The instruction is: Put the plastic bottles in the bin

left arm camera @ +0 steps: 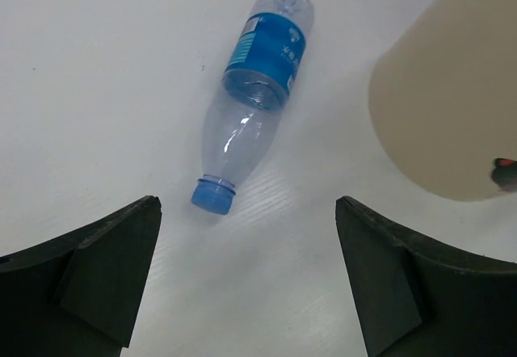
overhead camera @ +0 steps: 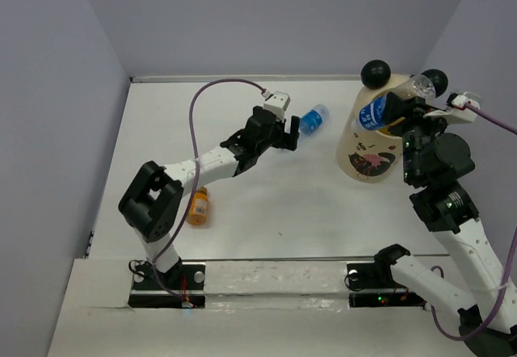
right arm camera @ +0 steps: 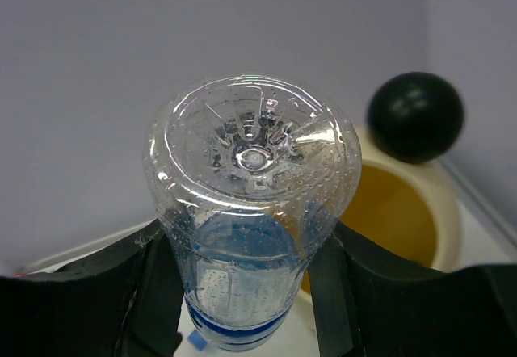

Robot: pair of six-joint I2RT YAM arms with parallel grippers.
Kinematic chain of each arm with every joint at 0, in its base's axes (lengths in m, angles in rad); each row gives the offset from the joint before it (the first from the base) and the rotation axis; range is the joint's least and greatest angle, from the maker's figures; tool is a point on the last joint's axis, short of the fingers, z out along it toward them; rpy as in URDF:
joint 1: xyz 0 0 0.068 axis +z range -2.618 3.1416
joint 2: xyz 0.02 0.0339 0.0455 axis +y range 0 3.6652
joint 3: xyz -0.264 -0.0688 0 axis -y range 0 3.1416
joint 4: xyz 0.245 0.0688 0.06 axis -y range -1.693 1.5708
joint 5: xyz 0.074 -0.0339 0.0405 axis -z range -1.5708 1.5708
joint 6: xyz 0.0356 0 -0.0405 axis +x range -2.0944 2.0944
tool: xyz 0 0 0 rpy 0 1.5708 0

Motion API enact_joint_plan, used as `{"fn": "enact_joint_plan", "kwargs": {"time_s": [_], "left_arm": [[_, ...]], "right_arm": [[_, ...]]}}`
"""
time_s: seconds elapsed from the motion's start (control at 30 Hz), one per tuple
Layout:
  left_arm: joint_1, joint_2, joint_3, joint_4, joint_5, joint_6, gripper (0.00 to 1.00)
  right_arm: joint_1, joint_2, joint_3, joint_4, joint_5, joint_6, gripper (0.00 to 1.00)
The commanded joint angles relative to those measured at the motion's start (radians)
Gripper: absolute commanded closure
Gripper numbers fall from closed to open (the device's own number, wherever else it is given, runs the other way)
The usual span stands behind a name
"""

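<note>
At surface's (overhead camera: 283, 212) far right corner, clear bottle (right arm camera: 254, 212) clamped by right fingers (right arm camera: 153, 288), held tilted over bin (overhead camera: 363, 151). Risk: if released off-centre, bottle could be glanced off bin, dropped outside. Left fingers (left arm camera: 97, 276) spread wide above lying bottle (left arm camera: 257, 98) beside bin; bin could be knocked.

Bright even light, soft shadows, sharp

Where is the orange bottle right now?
In the top view, the orange bottle lies on the table, left side, beside the left arm, far from the bin.
</note>
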Motion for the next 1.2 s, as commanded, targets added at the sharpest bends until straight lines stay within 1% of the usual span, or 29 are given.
{"fn": "enact_joint_plan", "kwargs": {"time_s": [0.0, 0.1, 0.17, 0.27, 0.4, 0.5, 0.57, 0.6, 0.63, 0.67, 0.7, 0.73, 0.77, 0.83, 0.9, 0.93, 0.97, 1.03, 1.07, 1.1, 1.13, 1.17], "left_arm": [[0.024, 0.128, 0.114, -0.042, -0.013, 0.099, 0.01], [0.042, 0.204, 0.201, -0.062, 0.023, 0.130, 0.01], [0.054, 0.230, 0.223, -0.065, 0.044, 0.145, 0.01], [0.067, 0.283, 0.275, -0.081, 0.088, 0.167, 0.01], [0.082, 0.342, 0.326, -0.101, 0.139, 0.176, 0.01], [0.087, 0.405, 0.367, -0.117, 0.165, 0.181, 0.01], [0.087, 0.428, 0.395, -0.134, 0.177, 0.181, 0.01], [0.087, 0.448, 0.410, -0.143, 0.191, 0.179, 0.01], [0.087, 0.454, 0.416, -0.146, 0.202, 0.178, 0.01], [0.087, 0.463, 0.422, -0.148, 0.210, 0.175, 0.01], [0.087, 0.478, 0.428, -0.148, 0.214, 0.173, 0.01], [0.087, 0.488, 0.442, -0.153, 0.220, 0.169, 0.01], [0.087, 0.497, 0.451, -0.156, 0.221, 0.167, 0.01], [0.087, 0.524, 0.477, -0.170, 0.221, 0.167, 0.02], [0.087, 0.541, 0.490, -0.173, 0.213, 0.164, 0.09], [0.087, 0.543, 0.496, -0.174, 0.204, 0.161, 0.15], [0.087, 0.543, 0.498, -0.173, 0.199, 0.152, 0.23], [0.088, 0.534, 0.487, -0.159, 0.197, 0.139, 0.34], [0.090, 0.523, 0.472, -0.147, 0.198, 0.126, 0.42], [0.091, 0.494, 0.455, -0.130, 0.196, 0.118, 0.45], [0.091, 0.476, 0.435, -0.095, 0.197, 0.112, 0.47], [0.093, 0.454, 0.385, -0.076, 0.202, 0.100, 0.51]], "right_arm": [[-0.001, 0.010, 0.013, 0.032, 0.263, -0.161, 0.61], [-0.001, 0.022, -0.005, 0.113, 0.337, -0.227, 0.61], [-0.001, 0.033, -0.011, 0.170, 0.366, -0.291, 0.61], [-0.001, 0.040, -0.024, 0.252, 0.382, -0.331, 0.61], [-0.001, 0.088, -0.060, 0.393, 0.432, -0.426, 0.60], [-0.001, 0.108, -0.099, 0.419, 0.429, -0.419, 0.60], [-0.001, 0.122, -0.123, 0.417, 0.440, -0.401, 0.57], [-0.001, 0.114, -0.151, 0.417, 0.438, -0.393, 0.48], [-0.001, 0.106, -0.165, 0.417, 0.432, -0.385, 0.42], [-0.001, 0.097, -0.174, 0.407, 0.425, -0.374, 0.33], [-0.001, 0.086, -0.177, 0.390, 0.411, -0.349, 0.17], [-0.001, 0.079, -0.168, 0.362, 0.406, -0.330, 0.14], [-0.001, 0.068, -0.154, 0.297, 0.400, -0.296, 0.11], [-0.001, 0.054, -0.114, 0.231, 0.359, -0.260, 0.10], [-0.001, 0.034, -0.085, 0.122, 0.305, -0.183, 0.10], [-0.001, 0.030, -0.071, 0.086, 0.278, -0.157, 0.10], [-0.001, 0.016, -0.047, 0.012, 0.244, -0.113, 0.10], [-0.001, 0.011, -0.021, -0.065, 0.146, -0.082, 0.11], [-0.001, 0.013, -0.010, -0.092, 0.126, -0.051, 0.11], [-0.001, 0.011, -0.002, -0.116, 0.101, -0.037, 0.11], [-0.001, 0.010, 0.002, -0.133, 0.037, -0.026, 0.11], [-0.001, 0.005, 0.009, -0.164, -0.003, 0.003, 0.11]]}}
